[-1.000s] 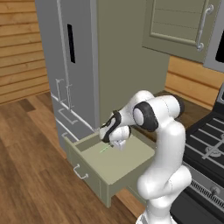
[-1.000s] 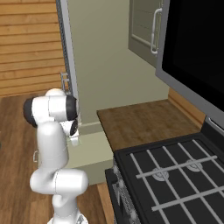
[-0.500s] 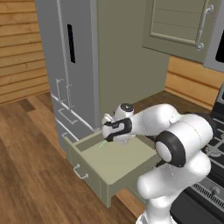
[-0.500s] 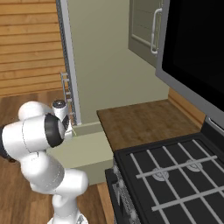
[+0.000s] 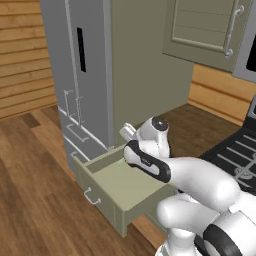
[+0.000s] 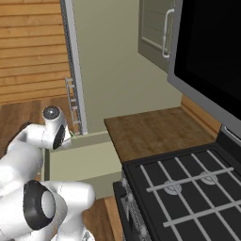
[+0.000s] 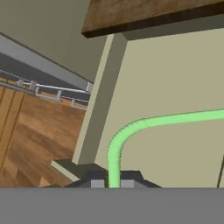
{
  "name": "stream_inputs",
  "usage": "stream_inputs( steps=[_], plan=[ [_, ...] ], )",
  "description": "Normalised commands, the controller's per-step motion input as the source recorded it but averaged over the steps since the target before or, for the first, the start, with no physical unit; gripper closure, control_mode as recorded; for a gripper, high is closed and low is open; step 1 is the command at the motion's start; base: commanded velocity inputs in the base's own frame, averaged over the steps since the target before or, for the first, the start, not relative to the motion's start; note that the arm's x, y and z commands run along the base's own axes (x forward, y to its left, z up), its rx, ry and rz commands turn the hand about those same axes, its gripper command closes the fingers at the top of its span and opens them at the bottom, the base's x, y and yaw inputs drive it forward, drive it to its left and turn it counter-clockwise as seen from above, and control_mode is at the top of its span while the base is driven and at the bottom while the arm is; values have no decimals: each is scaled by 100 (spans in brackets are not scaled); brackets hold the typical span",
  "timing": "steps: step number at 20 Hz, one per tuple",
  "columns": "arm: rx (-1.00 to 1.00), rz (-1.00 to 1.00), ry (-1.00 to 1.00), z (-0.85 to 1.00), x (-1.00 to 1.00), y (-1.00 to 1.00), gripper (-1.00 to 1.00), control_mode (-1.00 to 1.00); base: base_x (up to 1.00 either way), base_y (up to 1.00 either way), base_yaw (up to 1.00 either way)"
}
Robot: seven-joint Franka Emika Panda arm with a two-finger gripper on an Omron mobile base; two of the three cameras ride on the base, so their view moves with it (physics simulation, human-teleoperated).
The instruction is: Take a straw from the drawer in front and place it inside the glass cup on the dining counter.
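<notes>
The drawer (image 5: 120, 190) stands pulled out beside the grey fridge (image 5: 82, 75), its silver handle (image 5: 91, 196) facing the wooden floor (image 5: 35, 180). The robot arm (image 5: 170, 170) reaches low over the open drawer.

In the hand view, the claw (image 7: 113, 181) is closed on the straw (image 7: 131, 129). The two dark fingertips (image 7: 97, 180) sit tight against the straw's lower end. From the grip the light-green straw rises, bends in a ribbed curve and runs off toward the right edge of that view, above the pale drawer floor (image 7: 175, 87). A brown wood-grain table (image 7: 153, 13) edge lies along the top of the hand view.

In the right base view, the drawer (image 6: 84, 157) sits beside a brown table (image 6: 155, 129) section and a black stove (image 6: 188, 188). The arm (image 6: 42, 136) bends down at the drawer's left side.

In the left base view, a faint green line (image 5: 118, 163) shows inside the drawer near the claw; too small to tell more.
</notes>
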Motion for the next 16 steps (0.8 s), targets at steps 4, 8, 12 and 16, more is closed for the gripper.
stream_inputs(
  steps=[4,8,12,16],
  plan=[
    [0,12,-3,100,-34,0,100,-100,0,0,0],
    [0,12,-7,83,-34,0,100,-100,0,0,0],
    [0,11,-12,41,-47,-9,100,-100,0,0,0],
    [0,12,-4,7,-29,-10,100,-100,0,0,0]
  ],
)
